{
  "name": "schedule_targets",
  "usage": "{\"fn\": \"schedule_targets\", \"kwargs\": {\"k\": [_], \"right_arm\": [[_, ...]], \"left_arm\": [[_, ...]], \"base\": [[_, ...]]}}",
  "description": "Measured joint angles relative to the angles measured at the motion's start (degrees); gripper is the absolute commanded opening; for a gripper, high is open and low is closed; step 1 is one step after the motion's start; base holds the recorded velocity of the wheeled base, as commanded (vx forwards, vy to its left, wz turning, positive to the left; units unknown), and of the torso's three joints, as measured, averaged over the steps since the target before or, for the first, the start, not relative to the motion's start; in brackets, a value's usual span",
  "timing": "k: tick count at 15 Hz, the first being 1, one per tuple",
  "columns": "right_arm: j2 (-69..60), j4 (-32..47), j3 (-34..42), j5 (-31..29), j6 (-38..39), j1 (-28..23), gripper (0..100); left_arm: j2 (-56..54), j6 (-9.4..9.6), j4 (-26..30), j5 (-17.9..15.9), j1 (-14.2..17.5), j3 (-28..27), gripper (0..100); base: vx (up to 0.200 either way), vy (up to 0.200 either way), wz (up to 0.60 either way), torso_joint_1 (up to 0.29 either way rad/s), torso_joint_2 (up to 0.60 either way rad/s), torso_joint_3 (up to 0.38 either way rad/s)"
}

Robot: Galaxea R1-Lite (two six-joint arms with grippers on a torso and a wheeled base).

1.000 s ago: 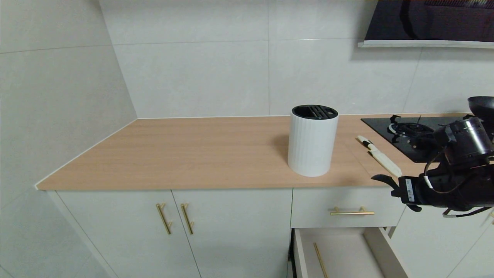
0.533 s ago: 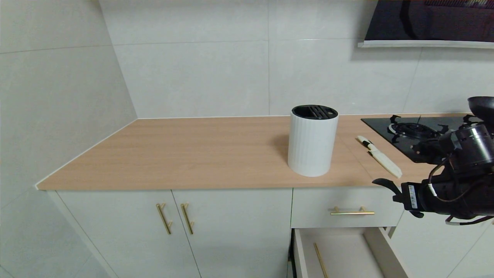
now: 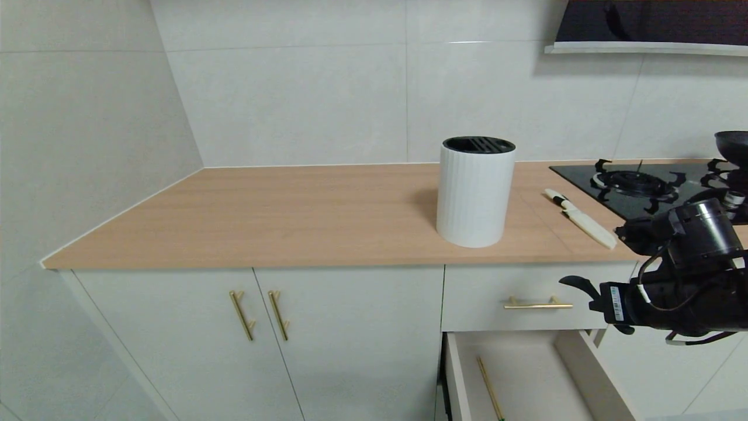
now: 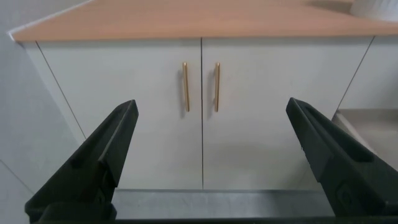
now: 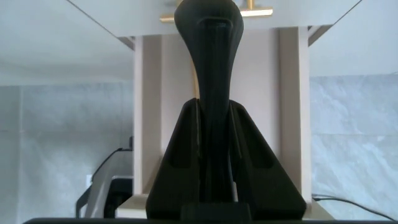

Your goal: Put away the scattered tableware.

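Wood counter (image 3: 263, 222): carries 1 holder and 1 knife; hob (image 3: 634, 190) at its right end.
My left end effector (image 4: 211, 107): released, fingers wide apart, empty. Faces the cabinet doors (image 4: 161, 93) under the counter's left part, well apart from the knife.
White holder (image 3: 475, 193): 1, upright, black slotted top, mid-counter.
Open drawer (image 3: 453, 374): 1, below the holder. 1 thin stick (image 3: 489, 392) inside, maybe a pair, can't tell.
Knife (image 3: 578, 217): 1, cream, flat on the counter, near the holder's right, not touching. Long axis diagonal, far end toward the holder, near end by the front edge.
My right end effector (image 3: 575, 284): closed on a black spoon-like utensil, below counter height, before the closed drawer front (image 3: 479, 292).
Key relation: knife lies up and back from my right end effector, so the right arm is nearer. My guess: lower the black utensil into the open drawer, then release it.
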Motion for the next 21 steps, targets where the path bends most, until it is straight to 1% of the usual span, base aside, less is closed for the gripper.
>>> {"fn": "schedule_targets", "kwargs": {"k": [8,15,17,21], "right_arm": [[2.1,-1.7,0.8,0.0,0.0,-0.1,0],[3.7,-1.6,1.1,0.0,-0.2,0.0,0],[4.0,-1.7,1.1,0.0,-0.2,0.0,0],[5.4,-1.7,1.3,0.0,-0.7,0.0,0]], "left_arm": [[0.0,0.00,0.0,0.0,0.0,0.0,100],[0.0,0.00,0.0,0.0,0.0,0.0,100],[0.0,0.00,0.0,0.0,0.0,0.0,100],[0.0,0.00,0.0,0.0,0.0,0.0,100]], "base": [[0.000,0.000,0.00,-0.182,0.48,0.297],[0.000,0.000,0.00,-0.133,0.45,0.320],[0.000,0.000,0.00,-0.032,0.21,0.161],[0.000,0.000,0.00,-0.013,0.04,0.031]]}}
